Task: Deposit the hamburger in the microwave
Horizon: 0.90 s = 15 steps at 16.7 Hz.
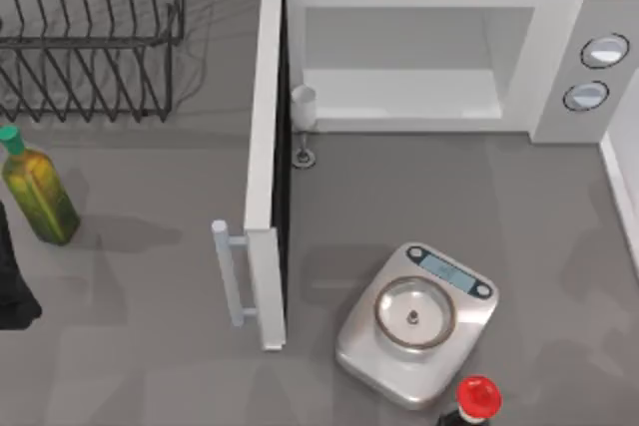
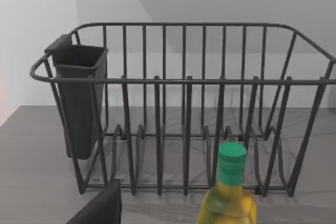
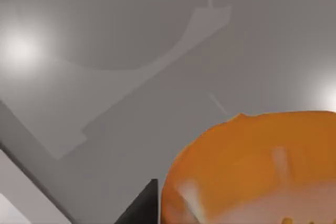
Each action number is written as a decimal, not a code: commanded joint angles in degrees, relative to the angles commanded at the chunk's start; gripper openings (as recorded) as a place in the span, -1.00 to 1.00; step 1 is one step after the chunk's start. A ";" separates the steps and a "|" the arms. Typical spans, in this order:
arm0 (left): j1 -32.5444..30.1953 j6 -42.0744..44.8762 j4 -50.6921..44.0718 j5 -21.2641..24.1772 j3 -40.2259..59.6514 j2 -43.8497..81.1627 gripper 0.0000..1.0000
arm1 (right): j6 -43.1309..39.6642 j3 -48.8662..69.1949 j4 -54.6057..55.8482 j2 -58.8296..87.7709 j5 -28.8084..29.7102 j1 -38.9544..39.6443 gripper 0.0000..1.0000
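Off to the microwave's [image 1: 559,57] door side, the left arm [image 1: 12,286] is sitting parked near a green-capped bottle [image 1: 35,192], and I cannot tell how its pincer is set. The right gripper [image 3: 236,219] is carrying the hamburger [image 3: 252,161]: one dark finger [image 3: 143,205] is pressing against the bun's side, so the pincer appears closed around it above grey tabletop. How far this is from the microwave I cannot tell. The coming move is turning on the cavity mouth, which is facing the scale [image 1: 417,321] with its door [image 1: 265,167] swung fully open. Bare table is lying between the scale and the mouth. A small glass [image 1: 304,112] is standing at the hinge corner, and a red-capped bottle [image 1: 477,398] is standing beyond the scale.
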 joint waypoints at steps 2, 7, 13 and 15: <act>0.00 0.00 0.00 0.00 0.00 0.00 1.00 | 0.13 1.55 -1.98 -1.31 0.01 -0.03 -1.00; 0.00 0.00 0.00 0.00 0.00 0.00 1.00 | 0.25 1.47 -1.93 -1.15 0.00 0.07 -1.00; 0.00 0.00 0.00 0.00 0.00 0.00 1.00 | 7.71 5.35 10.03 7.48 4.44 4.20 -1.00; 0.00 0.00 0.00 0.00 0.00 0.00 1.00 | 12.70 7.34 17.86 12.79 7.18 6.58 -1.00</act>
